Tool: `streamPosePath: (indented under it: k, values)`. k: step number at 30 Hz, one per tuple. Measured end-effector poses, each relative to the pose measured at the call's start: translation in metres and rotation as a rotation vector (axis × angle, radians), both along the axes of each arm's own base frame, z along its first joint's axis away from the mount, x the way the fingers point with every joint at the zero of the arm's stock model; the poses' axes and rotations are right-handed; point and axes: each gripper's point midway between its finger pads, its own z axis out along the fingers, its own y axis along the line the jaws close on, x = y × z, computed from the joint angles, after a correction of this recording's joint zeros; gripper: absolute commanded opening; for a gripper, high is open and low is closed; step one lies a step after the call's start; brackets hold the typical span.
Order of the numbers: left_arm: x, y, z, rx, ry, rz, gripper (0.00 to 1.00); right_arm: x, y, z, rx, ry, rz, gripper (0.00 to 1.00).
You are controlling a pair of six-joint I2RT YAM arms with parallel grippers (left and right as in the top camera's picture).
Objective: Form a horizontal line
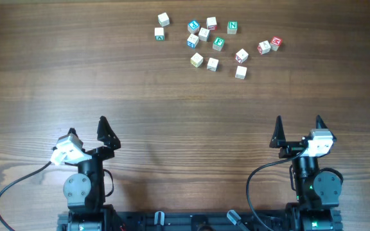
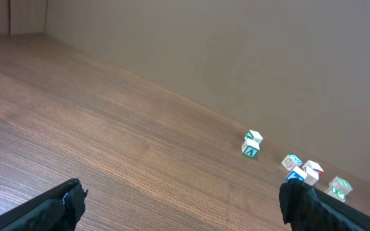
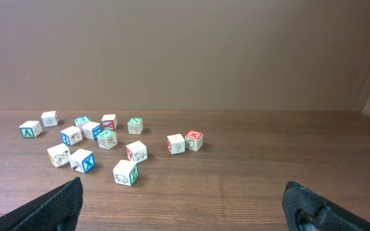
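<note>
Several small lettered wooden cubes lie scattered at the far middle of the table, around. Some show pale cream tops, such as one, another and a third. Others show green, blue or red letters. The cubes do not form a single line. The cubes also show in the right wrist view and at the right of the left wrist view. My left gripper is open and empty near the front left. My right gripper is open and empty near the front right.
Two cubes lie a little apart at the left of the cluster, two red-lettered ones at its right. Bare wooden table lies between the grippers and the cubes. A plain wall stands behind the table.
</note>
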Motion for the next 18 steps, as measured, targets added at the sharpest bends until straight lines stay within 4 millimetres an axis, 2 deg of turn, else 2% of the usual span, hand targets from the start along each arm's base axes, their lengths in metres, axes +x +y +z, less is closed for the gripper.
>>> streamPosePath:
  k: [4, 18]
  values:
    - [0.0000, 0.0000, 0.0000, 0.000, 0.000, 0.000, 1.00, -0.0002, 0.0080, 0.0001, 0.000, 0.000, 0.032, 1.00]
    - [0.0000, 0.0000, 0.0002, 0.000, 0.000, 0.000, 1.00, -0.0002, 0.0083, 0.0000, 0.000, 0.000, 0.034, 1.00]
